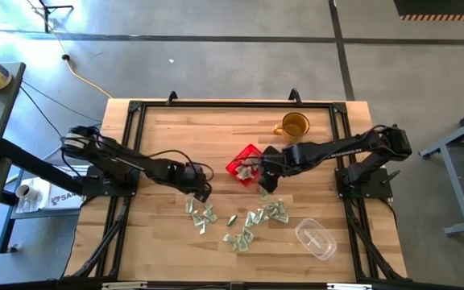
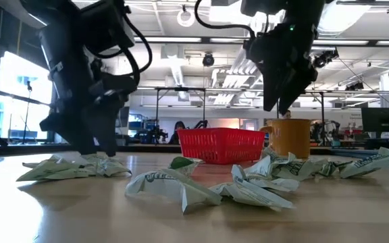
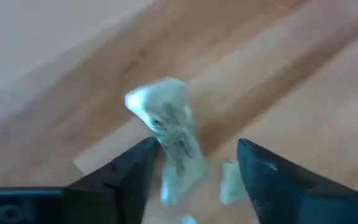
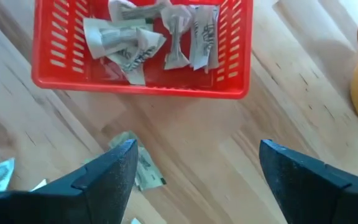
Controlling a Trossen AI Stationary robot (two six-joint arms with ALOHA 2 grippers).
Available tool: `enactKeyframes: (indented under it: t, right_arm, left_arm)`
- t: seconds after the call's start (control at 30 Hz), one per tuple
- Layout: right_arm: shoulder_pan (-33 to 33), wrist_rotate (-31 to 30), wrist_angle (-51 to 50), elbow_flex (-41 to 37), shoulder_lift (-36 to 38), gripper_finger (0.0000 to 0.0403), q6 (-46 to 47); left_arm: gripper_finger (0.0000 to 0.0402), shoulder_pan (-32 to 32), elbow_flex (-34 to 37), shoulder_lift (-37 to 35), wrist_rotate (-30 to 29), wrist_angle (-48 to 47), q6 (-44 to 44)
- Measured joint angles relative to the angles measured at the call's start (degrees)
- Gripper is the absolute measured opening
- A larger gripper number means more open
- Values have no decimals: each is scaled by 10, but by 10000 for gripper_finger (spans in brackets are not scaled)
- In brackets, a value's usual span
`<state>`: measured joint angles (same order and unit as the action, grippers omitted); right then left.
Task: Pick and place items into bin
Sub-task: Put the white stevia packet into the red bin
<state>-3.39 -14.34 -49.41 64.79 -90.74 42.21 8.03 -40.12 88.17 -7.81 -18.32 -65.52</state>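
Right tool hangs beside red bin, fingers apart, nothing between them; several items already inside. Left tool low over tabletop, fingers apart, straddling one wrapped piece, likely lining up grasp. Loose pieces scattered near bin.

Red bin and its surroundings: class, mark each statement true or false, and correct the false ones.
1. The red bin already holds several wrapped items. True.
2. The right gripper is shut on an item. False: it is open and empty.
3. The amber mug stands inside the bin. False: it stands beside it.
4. An item lies between the left gripper's open fingers. True.
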Motion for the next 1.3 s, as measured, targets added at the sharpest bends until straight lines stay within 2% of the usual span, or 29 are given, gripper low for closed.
enactKeyframes:
  t: [0.1, 0.2, 0.27, 0.33, 0.47, 0.57, 0.63, 0.77, 0.83, 1.03, 1.17, 1.2, 1.3]
  right_arm:
    - [-14, -18, -4, 0, 0, 325, 6]
    - [-31, -23, -19, 0, 0, 325, 18]
    - [-45, -24, -32, 0, 2, 325, 34]
    - [-66, -39, -48, 0, 11, 325, 51]
    - [-112, -77, -87, 0, 43, 320, 108]
    - [-147, -120, -139, 0, 73, 311, 184]
    - [-165, -137, -170, 0, 90, 306, 229]
    - [-184, -125, -192, 0, 97, 303, 268]
    - [-185, -116, -192, 0, 96, 303, 270]
    - [-188, -103, -188, 0, 90, 303, 283]
    - [-200, -99, -183, 0, 90, 303, 267]
    - [-202, -94, -181, 0, 90, 303, 255]
    - [-204, -91, -178, 0, 89, 303, 221]
  left_arm:
    - [189, 0, 1, 17, -52, 7, 25]
    - [109, -1, 1, 26, -97, 22, 64]
    - [48, -2, 2, 27, -110, 37, 93]
    - [22, -10, -8, 25, -107, 42, 118]
    - [46, -46, -86, 4, -77, -3, 179]
    - [40, -68, -174, -5, -77, -71, 254]
    - [23, -75, -234, -6, -75, -69, 322]
    - [24, -95, -320, 29, -58, -31, 437]
    - [45, -113, -336, 68, -44, -45, 458]
    - [159, -138, -362, 162, 46, -44, 437]
    - [215, -127, -375, 152, 89, -121, 456]
    - [224, -119, -375, 134, 89, -170, 466]
    - [240, -80, -371, 87, 33, -296, 464]
